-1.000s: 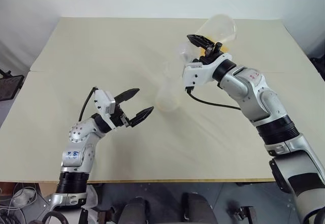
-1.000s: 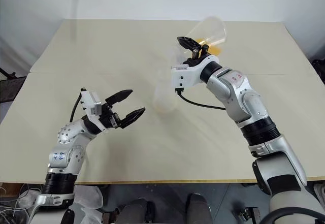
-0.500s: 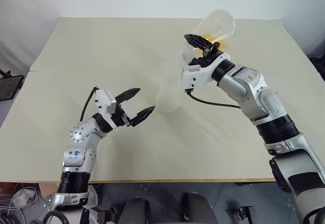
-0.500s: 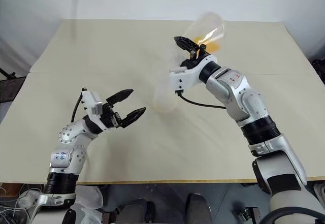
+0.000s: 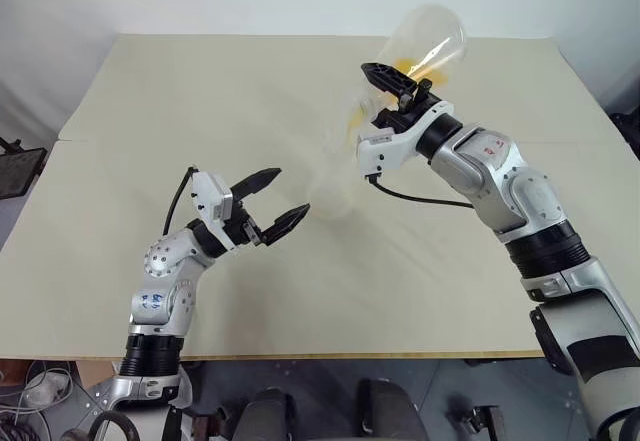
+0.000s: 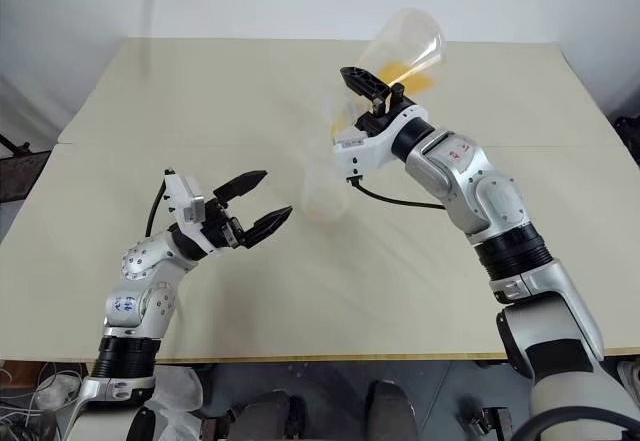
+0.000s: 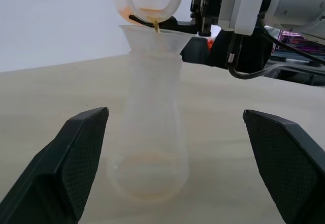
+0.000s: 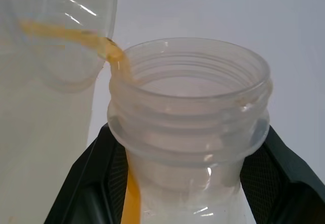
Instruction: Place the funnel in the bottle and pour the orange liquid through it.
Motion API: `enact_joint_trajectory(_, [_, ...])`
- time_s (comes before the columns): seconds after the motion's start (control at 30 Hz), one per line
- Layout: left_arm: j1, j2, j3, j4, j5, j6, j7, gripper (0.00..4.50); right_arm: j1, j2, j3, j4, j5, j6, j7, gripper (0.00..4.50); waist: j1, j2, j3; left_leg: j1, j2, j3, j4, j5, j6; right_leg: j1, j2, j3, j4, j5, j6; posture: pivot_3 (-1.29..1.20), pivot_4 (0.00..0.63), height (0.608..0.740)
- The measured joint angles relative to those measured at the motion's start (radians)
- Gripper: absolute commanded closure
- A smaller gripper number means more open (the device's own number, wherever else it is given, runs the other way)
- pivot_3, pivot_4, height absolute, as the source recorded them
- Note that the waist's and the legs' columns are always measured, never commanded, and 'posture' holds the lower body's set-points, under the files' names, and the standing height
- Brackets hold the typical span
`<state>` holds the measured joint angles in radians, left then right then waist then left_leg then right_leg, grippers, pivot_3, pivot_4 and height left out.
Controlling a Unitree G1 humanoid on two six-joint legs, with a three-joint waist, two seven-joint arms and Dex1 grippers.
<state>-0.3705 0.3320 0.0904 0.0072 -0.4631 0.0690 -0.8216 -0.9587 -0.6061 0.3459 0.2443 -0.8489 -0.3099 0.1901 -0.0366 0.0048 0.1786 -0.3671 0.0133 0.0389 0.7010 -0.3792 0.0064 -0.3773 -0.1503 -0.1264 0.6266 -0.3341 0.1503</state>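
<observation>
Here, on the beige tabletop point(image 5: 150, 111), the right fingers point(image 5: 385, 71) pinch a clear wide plastic pouring container point(image 5: 430, 46), tipped at about one o'clock of the clear colourless plastic bottle point(image 7: 152, 127) standing mid-table. The small clear flared funnel point(image 7: 152, 38) sits in its mouth, catching a thin stream of translucent orange liquid point(image 8: 119, 61). The left fingers point(image 5: 262, 177), spread wide and empty, wait at eight o'clock. Best to tilt slowly, with the lip centred above the funnel.
</observation>
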Motion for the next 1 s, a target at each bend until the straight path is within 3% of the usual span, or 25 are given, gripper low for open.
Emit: enact_joint_trajectory(1.0, [0.000,-0.020,-0.005,0.000,0.001,-0.018,0.008,0.00,-0.004,-0.001,0.000,0.006,-0.075,-0.041,-0.038,1.96,-0.001,0.000,0.000,0.000,0.000,0.000,0.000,0.000,0.000,0.000,0.000,0.000,0.000,0.000,0.000,0.00,0.150,0.740])
